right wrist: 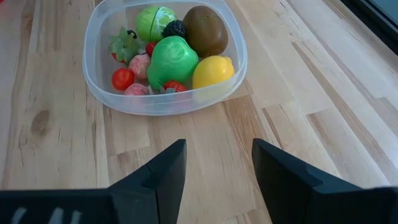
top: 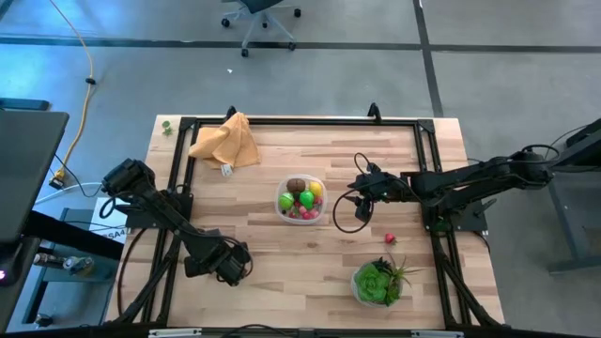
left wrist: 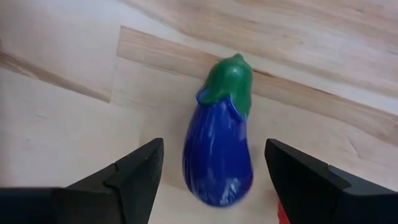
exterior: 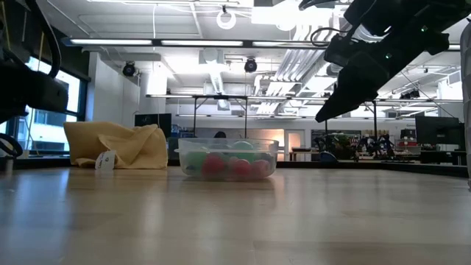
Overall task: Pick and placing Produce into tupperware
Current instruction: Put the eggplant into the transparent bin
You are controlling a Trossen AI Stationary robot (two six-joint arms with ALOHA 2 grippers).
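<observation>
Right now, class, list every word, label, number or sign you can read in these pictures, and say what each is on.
None can be read.
White tag on the cloth: too small to tell if it bears print.
Tupperware, eggplant, lemon, kiwi: no text.
Room behind the table in the low view: nothing readable.

your wooden table (top: 282,263) carries: orange-tan cloth (top: 226,142) upper left; tupperware (top: 300,199) of produce at centre; red berry (top: 390,238) right of centre; leafy plant (top: 377,283) lower right; eggplant (left wrist: 219,148).
</observation>
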